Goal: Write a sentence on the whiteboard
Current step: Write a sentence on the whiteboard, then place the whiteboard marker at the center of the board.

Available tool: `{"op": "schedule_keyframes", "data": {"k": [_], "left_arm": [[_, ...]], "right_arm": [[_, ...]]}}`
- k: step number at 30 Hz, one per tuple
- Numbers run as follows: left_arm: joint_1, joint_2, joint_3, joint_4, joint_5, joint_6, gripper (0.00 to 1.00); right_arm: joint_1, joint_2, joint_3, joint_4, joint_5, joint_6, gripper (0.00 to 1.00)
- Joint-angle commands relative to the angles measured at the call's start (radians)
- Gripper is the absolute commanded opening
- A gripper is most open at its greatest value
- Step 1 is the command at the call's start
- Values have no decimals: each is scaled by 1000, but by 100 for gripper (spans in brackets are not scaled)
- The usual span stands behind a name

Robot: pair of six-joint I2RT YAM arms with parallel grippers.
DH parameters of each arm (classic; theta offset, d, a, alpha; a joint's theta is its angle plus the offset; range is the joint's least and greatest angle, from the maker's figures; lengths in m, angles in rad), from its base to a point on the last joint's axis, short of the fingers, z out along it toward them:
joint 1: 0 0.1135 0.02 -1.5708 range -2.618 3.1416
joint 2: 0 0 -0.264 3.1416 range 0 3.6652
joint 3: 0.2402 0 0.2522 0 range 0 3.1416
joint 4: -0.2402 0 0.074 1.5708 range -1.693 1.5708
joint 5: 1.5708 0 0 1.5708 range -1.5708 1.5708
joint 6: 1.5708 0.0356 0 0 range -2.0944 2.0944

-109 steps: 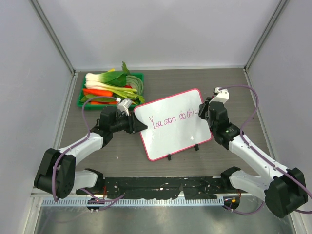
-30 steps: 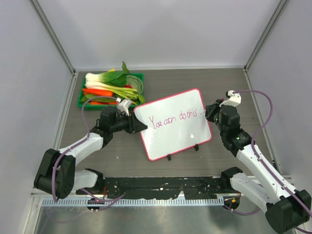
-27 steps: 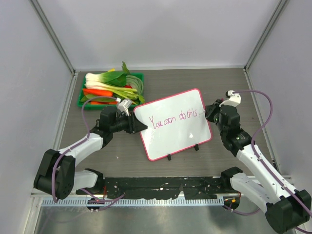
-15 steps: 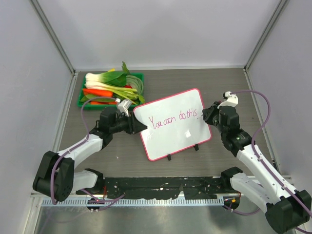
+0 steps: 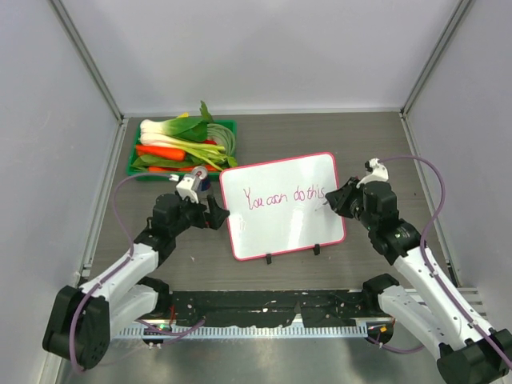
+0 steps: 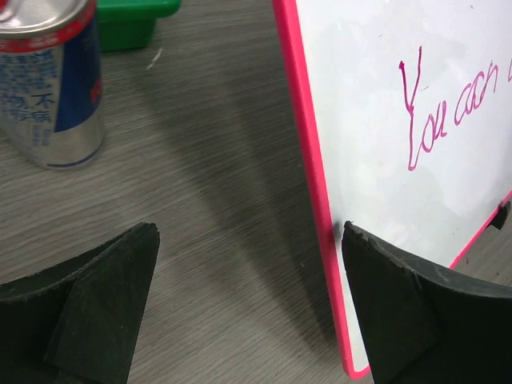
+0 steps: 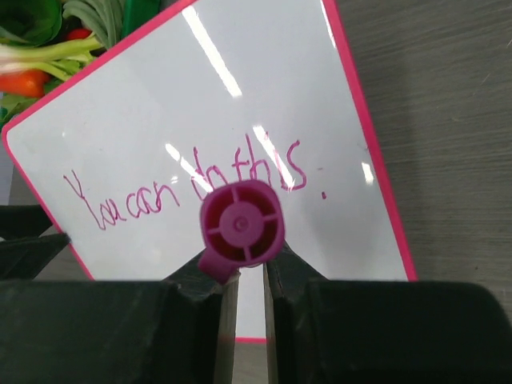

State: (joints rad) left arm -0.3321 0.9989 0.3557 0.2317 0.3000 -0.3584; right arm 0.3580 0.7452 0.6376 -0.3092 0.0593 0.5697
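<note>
- The left gripper (image 5: 217,216) has let go of the whiteboard (image 5: 280,228). Its jaws now stand wide apart.
- The left arm has pulled back toward its base.
- The whiteboard has turned and sits straighter, less tilted.
- A can (image 5: 199,179) now shows behind the left gripper.
- The right gripper (image 5: 331,200), with its pink marker (image 7: 242,224), has come a bit toward the front.

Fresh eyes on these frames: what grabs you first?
The white board with its pink frame sits mid-table, with "You can do this" written across it in pink. Next comes the right pincer, shut on a pink marker at the board's right edge, while the left pincer gapes open at its left edge. A green tray of vegetables sits at the back left.
</note>
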Motion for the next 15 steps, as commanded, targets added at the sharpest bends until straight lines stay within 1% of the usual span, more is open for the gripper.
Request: {"op": "schedule_keyframes", "data": {"k": [1,5,9,15], "left_arm": [[4,-88,-32,26,-105,18,100],[4,-117,-43,21,-127,12,100],[4,-100,-34,17,-124,9,100],[4,-69,-23,17,-113,9,100]], "right_arm": [[-4,-35,-7,-85,-141,81,1],[-2,-66,-10,-157,-213,120,1],[-4,-95,-30,-202,-288,198,1],[-5,-164,-156,-203,-386,341,1]]}}
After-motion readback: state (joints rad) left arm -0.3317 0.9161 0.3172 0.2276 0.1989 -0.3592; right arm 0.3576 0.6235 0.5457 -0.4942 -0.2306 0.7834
